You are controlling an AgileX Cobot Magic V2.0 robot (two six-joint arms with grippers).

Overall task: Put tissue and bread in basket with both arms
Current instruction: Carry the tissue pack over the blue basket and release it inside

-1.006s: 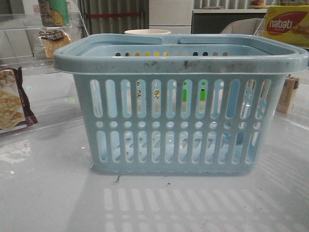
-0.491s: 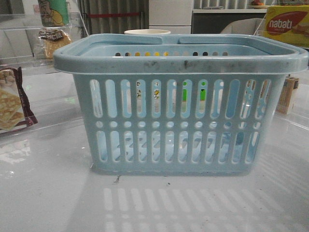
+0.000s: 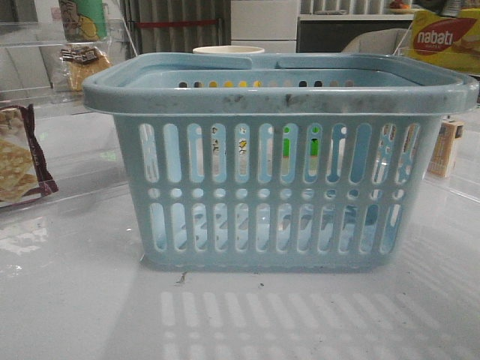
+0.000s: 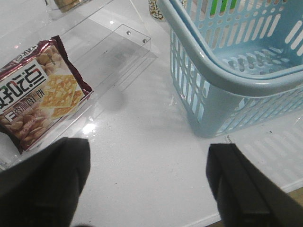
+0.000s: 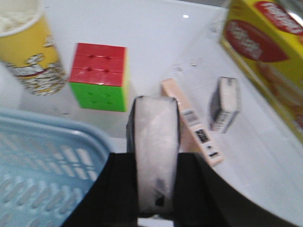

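Note:
The pale blue basket stands mid-table and looks empty; it also shows in the left wrist view and the right wrist view. The bread lies on a clear shelf at the back left. My right gripper is shut on the tissue, a small packet seen edge-on, white with dark edges, held above the table just outside the basket's corner. My left gripper is open and empty above the white table, between the cracker packet and the basket. Only the right gripper's tip shows in the front view, at the top right.
A maroon-edged cracker packet lies at the left. A yellow nabati box, a peach box, a second small dark-and-white packet, a colour cube and a yellow cup stand behind and right of the basket.
The basket and the bread have not moved. At the front view's top right the nabati box looks slightly shifted, with my right gripper's dark tip now over its top edge.

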